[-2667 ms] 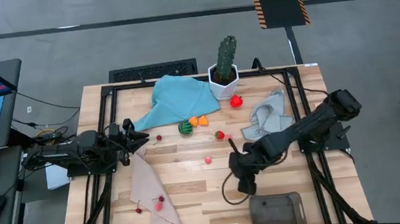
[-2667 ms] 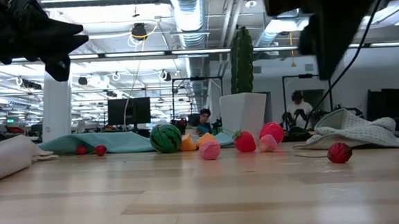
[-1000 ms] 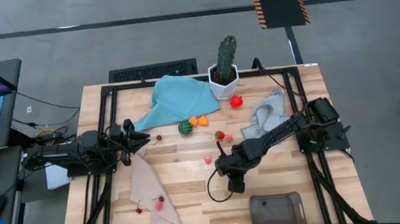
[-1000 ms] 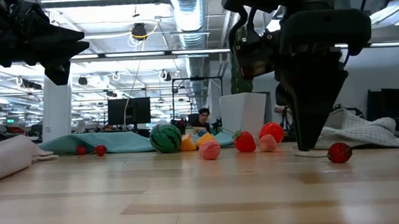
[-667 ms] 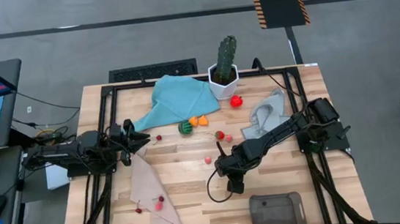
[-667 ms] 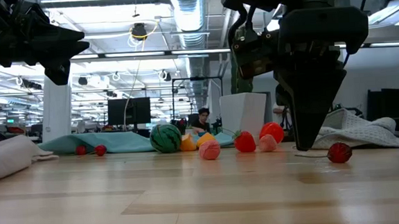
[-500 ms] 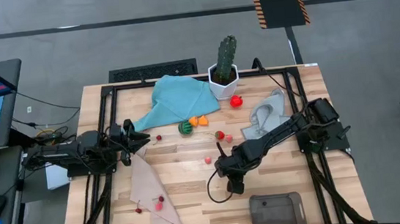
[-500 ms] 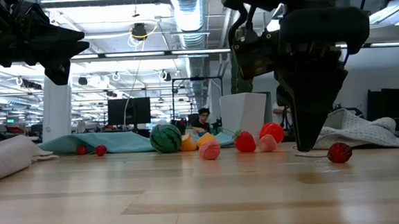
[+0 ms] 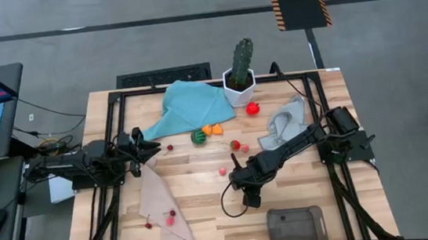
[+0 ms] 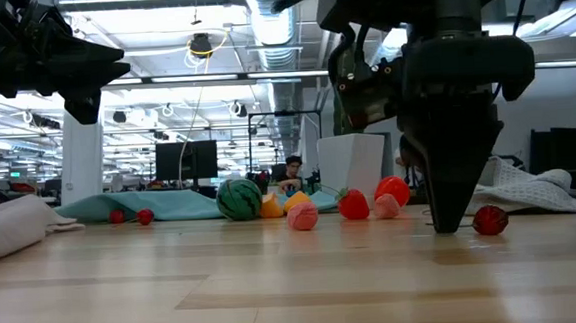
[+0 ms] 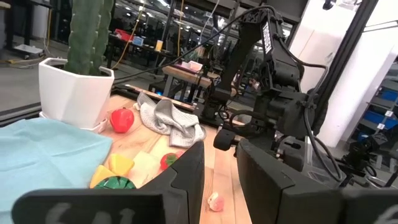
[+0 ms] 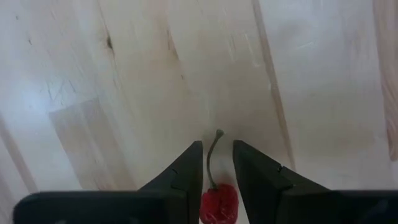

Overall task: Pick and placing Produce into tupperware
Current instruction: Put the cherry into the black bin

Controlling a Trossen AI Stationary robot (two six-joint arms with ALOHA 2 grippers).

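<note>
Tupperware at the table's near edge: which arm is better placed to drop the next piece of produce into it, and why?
The right. Its gripper has the stem of a small red cherry between its open fingers, and hangs beside the tupperware. The left gripper sits at the table's far left, holding nothing visible.

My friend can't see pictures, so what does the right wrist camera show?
The right end effector points straight down at the pale wooden table, its two dark fingers still open around a small red cherry whose thin stem sticks out between them.
</note>
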